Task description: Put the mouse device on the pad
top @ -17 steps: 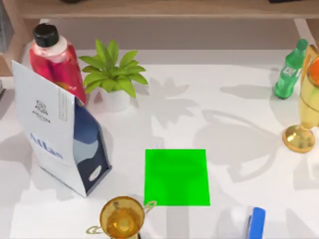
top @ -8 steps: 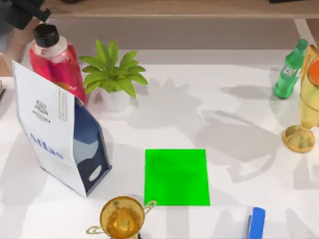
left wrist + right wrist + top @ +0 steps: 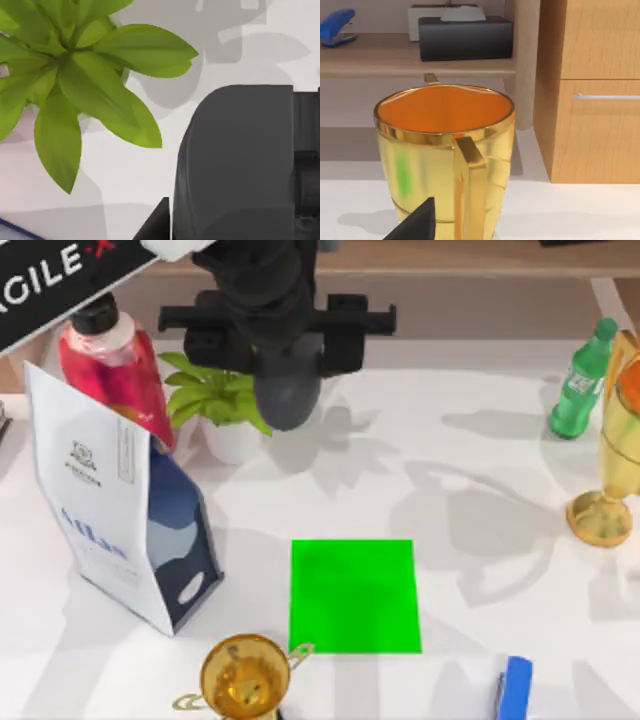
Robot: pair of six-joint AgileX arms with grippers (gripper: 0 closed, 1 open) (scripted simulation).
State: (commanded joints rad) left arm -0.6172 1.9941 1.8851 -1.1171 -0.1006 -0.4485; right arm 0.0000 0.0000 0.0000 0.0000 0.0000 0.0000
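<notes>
White worktop, seen from above, with a wooden shelf edge along its far side. Item: pad, flat bright green square, plain, lying flat near the front edge a little right of centre, nothing resting on it. Item: mouse device, dark grey and rounded, held in the left gripper above the plant's right side. Item: blue object at the front edge, just beside the pad's front right corner, apart from it. Item: gold trophy cup at the front edge, its handle close to the pad's front left corner. Item: white and navy paper bag, upright, toward the left edge. Item: red bottle with black cap, directly behind the bag near the far left corner. Item: potted plant, green leaves in a white pot, right of the red bottle; leaves seen close in the left wrist view. Item: left arm, dark, reaching in from the far left corner and hanging above the plant, partly covering it; its fingers hold the mouse device. Item: green bottle, upright near the far right corner. Item: second gold cup at the right edge, orange inside in the right wrist view, where a dark finger tip of the right gripper lies in front of it; opening cannot be told.
</notes>
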